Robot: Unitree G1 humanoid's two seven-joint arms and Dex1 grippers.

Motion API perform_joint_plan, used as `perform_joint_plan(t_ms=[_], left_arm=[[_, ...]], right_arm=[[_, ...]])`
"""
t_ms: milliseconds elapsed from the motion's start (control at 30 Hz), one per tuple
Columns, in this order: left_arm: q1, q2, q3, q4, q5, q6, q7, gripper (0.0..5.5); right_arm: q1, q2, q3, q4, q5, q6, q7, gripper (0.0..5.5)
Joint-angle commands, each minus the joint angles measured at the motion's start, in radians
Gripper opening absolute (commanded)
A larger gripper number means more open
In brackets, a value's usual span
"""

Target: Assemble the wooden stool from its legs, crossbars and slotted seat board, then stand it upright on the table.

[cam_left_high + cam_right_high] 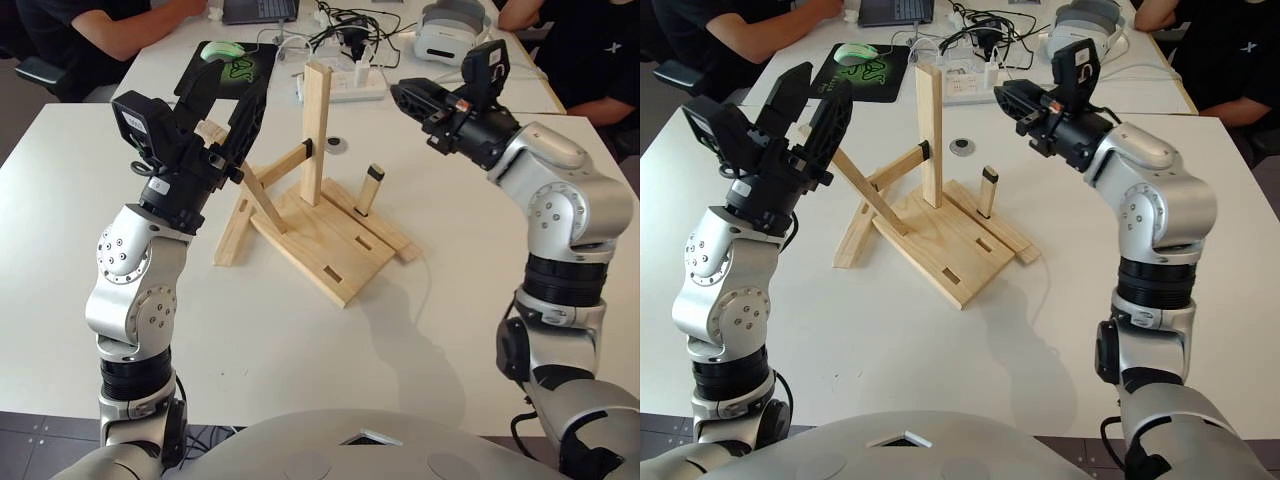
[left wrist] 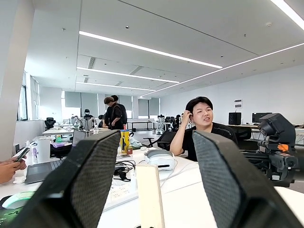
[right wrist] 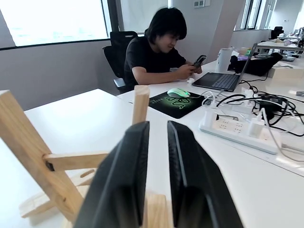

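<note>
head views: the slotted seat board (image 1: 330, 250) lies flat on the table (image 1: 200, 340), one leg (image 1: 316, 130) upright in it, a leaning leg (image 1: 262, 200) beside it, near the wide-open, empty left gripper (image 1: 236, 85). left wrist: a leg end (image 2: 149, 199) sits between its fingers (image 2: 90, 180), untouched, so i'd centre before closing. right wrist: the right gripper (image 3: 158, 126), nearly shut on nothing, should stay clear.

Bright, even light comes from long ceiling strips (image 2: 142, 47) overhead. A window (image 3: 52, 19) glares blank white behind the seated person. The white worktop (image 1: 300, 350) shines palely. The seat board (image 1: 330, 245) casts a thin, soft shadow toward 5 o'clock. Straight lines bow at the wrist views' edges.
</note>
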Motion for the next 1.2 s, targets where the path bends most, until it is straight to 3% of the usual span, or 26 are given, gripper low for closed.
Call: perform_joint_plan(t_ms=[33,333,633,1200], left_arm=[[-0.039,0.000,-0.006,0.020,-0.006,-0.002,-0.014,2.82],[-0.062,0.007,-0.006,0.037,-0.033,0.017,-0.036,2.82],[-0.103,0.009,-0.017,0.060,-0.043,0.033,-0.052,2.82],[-0.120,0.001,-0.033,0.070,-0.031,0.042,-0.044,2.82]], right_arm=[[0.036,0.082,0.005,0.031,-0.017,-0.101,-0.060,0.04],[0.001,0.163,-0.052,0.132,-0.017,-0.296,-0.128,0.01],[0.003,0.219,0.045,0.321,-0.102,-0.463,-0.099,0.01],[-0.044,0.229,0.069,0.496,-0.162,-0.602,-0.078,0.01]])
